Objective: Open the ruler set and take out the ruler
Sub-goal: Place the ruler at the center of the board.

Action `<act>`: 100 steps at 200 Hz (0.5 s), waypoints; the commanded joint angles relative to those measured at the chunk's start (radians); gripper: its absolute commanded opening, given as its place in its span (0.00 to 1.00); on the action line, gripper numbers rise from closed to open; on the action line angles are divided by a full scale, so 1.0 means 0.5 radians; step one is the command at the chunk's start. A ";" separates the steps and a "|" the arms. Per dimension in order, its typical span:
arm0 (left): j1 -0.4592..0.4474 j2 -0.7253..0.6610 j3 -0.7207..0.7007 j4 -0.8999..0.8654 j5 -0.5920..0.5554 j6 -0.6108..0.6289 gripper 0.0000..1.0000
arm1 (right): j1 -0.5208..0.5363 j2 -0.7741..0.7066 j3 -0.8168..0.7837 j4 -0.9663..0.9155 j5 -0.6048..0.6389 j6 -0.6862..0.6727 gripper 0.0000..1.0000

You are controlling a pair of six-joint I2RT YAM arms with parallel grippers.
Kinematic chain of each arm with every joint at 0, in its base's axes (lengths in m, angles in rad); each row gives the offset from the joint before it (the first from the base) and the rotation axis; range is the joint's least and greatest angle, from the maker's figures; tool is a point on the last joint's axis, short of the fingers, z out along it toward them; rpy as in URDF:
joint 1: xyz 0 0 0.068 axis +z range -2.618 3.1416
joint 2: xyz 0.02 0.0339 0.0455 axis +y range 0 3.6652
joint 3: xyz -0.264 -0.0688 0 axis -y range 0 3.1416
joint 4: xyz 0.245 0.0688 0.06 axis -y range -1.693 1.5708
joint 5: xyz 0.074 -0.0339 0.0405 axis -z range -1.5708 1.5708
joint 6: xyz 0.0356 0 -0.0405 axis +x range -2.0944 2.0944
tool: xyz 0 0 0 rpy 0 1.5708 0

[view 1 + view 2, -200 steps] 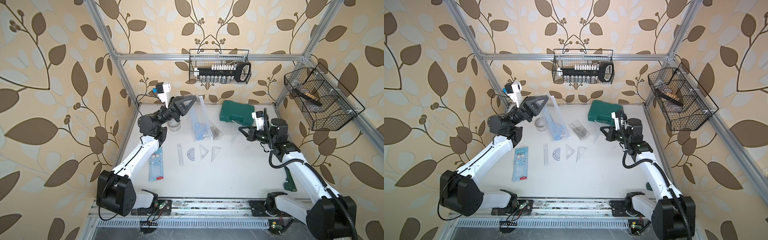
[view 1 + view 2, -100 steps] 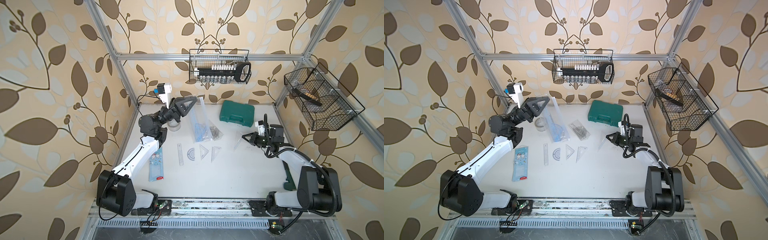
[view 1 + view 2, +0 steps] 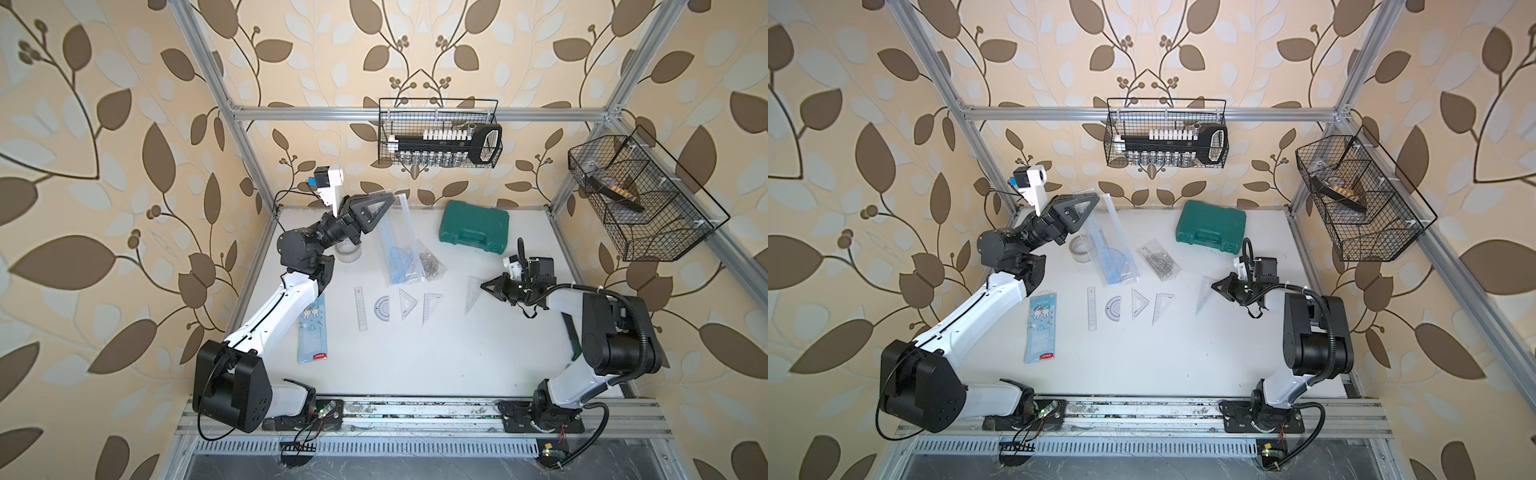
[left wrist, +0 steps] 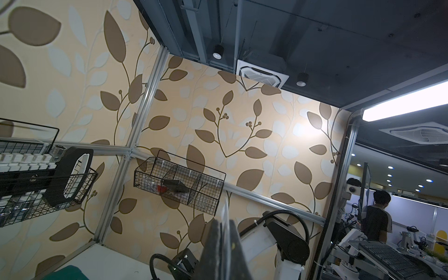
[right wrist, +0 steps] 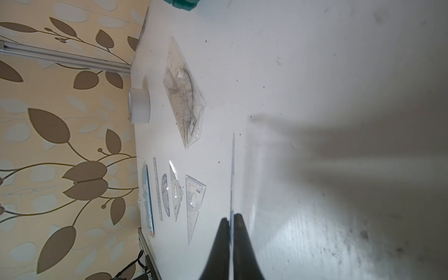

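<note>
Left pincer (image 3: 386, 202) clamped shut on the top edge of the clear ruler-set pouch (image 3: 397, 249), held up at the back-left of the bench (image 3: 457, 353). Right pincer (image 3: 484, 286) narrow, pinching a clear set square (image 3: 473, 295). Straight ruler (image 3: 361, 308) lies flat mid-bench.

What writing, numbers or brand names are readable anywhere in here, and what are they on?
Nothing can be read out for certain.
The blue packet: print on its red label, too small.
The straight ruler and protractor: scale markings, too small.
The clear pouch: markings on the rulers inside, blurred.
The green case: no lettering visible.
</note>
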 commanded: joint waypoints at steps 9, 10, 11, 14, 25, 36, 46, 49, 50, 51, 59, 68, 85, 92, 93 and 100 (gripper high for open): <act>0.024 -0.033 -0.003 0.136 0.025 -0.045 0.00 | -0.019 0.040 0.043 -0.041 0.096 -0.043 0.17; 0.024 -0.032 -0.001 0.135 0.026 -0.045 0.00 | -0.018 0.038 0.043 -0.044 0.100 -0.042 0.17; 0.024 -0.031 -0.002 0.135 0.026 -0.046 0.00 | -0.017 0.037 0.045 -0.047 0.103 -0.044 0.17; 0.024 -0.031 -0.002 0.134 0.027 -0.045 0.00 | -0.018 0.034 0.045 -0.056 0.112 -0.045 0.19; 0.024 -0.031 0.000 0.134 0.030 -0.048 0.00 | -0.019 0.007 0.058 -0.087 0.140 -0.056 0.25; 0.024 -0.034 -0.003 0.134 0.030 -0.048 0.00 | -0.021 -0.077 0.053 -0.107 0.178 -0.062 0.30; 0.024 -0.036 -0.001 0.131 0.033 -0.048 0.00 | -0.018 -0.188 0.055 -0.142 0.228 -0.074 0.36; 0.024 -0.038 -0.002 0.131 0.033 -0.048 0.00 | -0.016 -0.221 0.062 -0.168 0.242 -0.084 0.37; 0.024 -0.037 -0.003 0.131 0.033 -0.048 0.00 | -0.015 -0.237 0.062 -0.175 0.246 -0.089 0.37; 0.023 -0.037 -0.001 0.130 0.033 -0.048 0.00 | -0.014 -0.251 0.065 -0.183 0.250 -0.093 0.37; 0.024 -0.037 -0.003 0.127 0.033 -0.048 0.00 | -0.009 -0.375 0.076 -0.210 0.259 -0.116 0.39; 0.024 -0.034 0.000 0.125 0.033 -0.048 0.00 | 0.015 -0.530 0.088 -0.208 0.244 -0.123 0.39; 0.021 -0.019 0.005 0.134 0.030 -0.060 0.00 | 0.131 -0.777 0.187 -0.207 0.150 -0.183 0.33; 0.021 -0.011 0.006 0.141 0.030 -0.068 0.00 | 0.207 -0.836 0.261 -0.238 0.095 -0.240 0.29; 0.021 -0.010 0.009 0.144 0.030 -0.069 0.00 | 0.216 -0.844 0.272 -0.242 0.082 -0.248 0.28; 0.020 -0.004 0.011 0.152 0.029 -0.078 0.00 | 0.292 -0.878 0.348 -0.255 0.024 -0.279 0.21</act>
